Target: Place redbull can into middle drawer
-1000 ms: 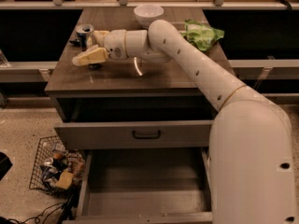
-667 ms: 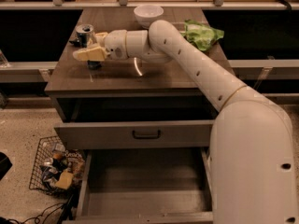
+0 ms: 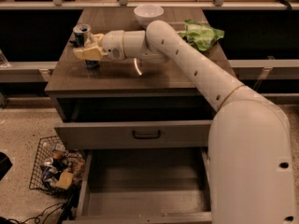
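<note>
We find the gripper (image 3: 87, 53) unmoved since a second ago, jaws clasping the redbull can (image 3: 82, 31) between them, grounded on the countertop (image 3: 154, 78). The middle drawer (image 3: 145, 190) stands open well below; lift pending.

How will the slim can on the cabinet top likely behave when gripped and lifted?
Tall and narrow, the can stands upright near the left edge of the cabinet top; a sideways nudge from the gripper, now at its mid-body, would probably tip it. Tipped, its round body would likely roll. Its metal wall looks smooth, so possibly slippery.
</note>
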`<state>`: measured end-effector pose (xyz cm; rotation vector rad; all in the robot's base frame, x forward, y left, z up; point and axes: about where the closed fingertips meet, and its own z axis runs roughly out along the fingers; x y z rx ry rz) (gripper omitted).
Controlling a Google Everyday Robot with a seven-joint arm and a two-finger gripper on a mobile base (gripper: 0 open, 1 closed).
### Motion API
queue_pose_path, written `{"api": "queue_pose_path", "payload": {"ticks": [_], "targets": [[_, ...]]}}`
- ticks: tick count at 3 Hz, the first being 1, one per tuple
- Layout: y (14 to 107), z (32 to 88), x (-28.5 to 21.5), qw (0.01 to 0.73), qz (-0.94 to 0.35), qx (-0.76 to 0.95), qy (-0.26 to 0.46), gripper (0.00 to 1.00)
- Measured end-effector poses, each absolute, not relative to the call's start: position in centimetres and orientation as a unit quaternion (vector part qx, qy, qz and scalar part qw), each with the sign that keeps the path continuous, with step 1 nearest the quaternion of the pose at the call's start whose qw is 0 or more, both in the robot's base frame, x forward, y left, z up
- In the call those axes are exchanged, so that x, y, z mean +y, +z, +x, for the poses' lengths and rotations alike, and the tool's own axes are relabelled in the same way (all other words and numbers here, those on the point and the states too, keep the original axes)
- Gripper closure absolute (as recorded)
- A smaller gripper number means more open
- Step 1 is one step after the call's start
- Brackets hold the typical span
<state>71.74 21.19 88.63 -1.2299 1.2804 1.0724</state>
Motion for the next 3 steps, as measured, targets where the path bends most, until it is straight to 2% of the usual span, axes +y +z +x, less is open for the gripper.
{"api": "queue_pose_path", "payload": {"ticks": [1, 3], "targets": [[88.6, 71.7, 21.4, 0.508, -0.511, 0.531, 0.446, 1.00], [95.4, 69.3, 20.7, 0.522, -0.528, 0.530, 0.409, 1.00]]}}
